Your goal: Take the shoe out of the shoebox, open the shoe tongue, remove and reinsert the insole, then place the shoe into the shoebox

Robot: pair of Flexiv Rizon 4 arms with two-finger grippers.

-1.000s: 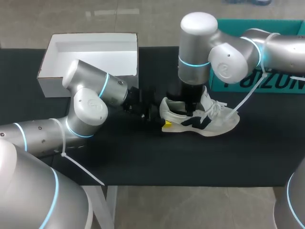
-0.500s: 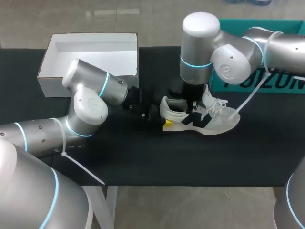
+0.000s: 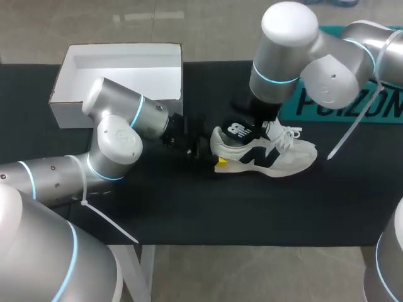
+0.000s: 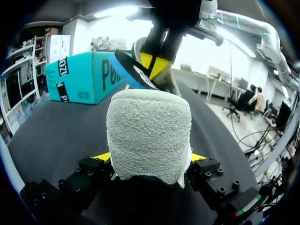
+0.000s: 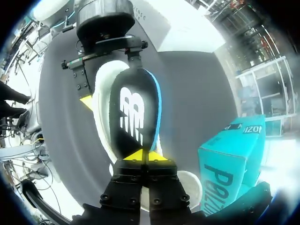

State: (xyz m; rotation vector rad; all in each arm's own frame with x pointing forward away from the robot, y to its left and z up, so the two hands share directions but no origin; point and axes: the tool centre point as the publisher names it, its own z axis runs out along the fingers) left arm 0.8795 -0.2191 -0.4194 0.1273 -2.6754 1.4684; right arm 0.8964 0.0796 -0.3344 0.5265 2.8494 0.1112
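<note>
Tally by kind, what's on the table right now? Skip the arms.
shoe: 1
insole: 1
boxes: 2 (white shoebox, teal box)
Total: 4

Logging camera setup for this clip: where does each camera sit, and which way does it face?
Head view: above and behind the robot, looking down on the table; both arms show, left gripper clamping the shoe heel, right gripper above.
Left wrist view: on the left wrist, facing along its gripper at the clamped heel.
Right wrist view: on the right wrist, looking down at the insole its gripper pinches.
Shared: all three show shoe and insole.
</note>
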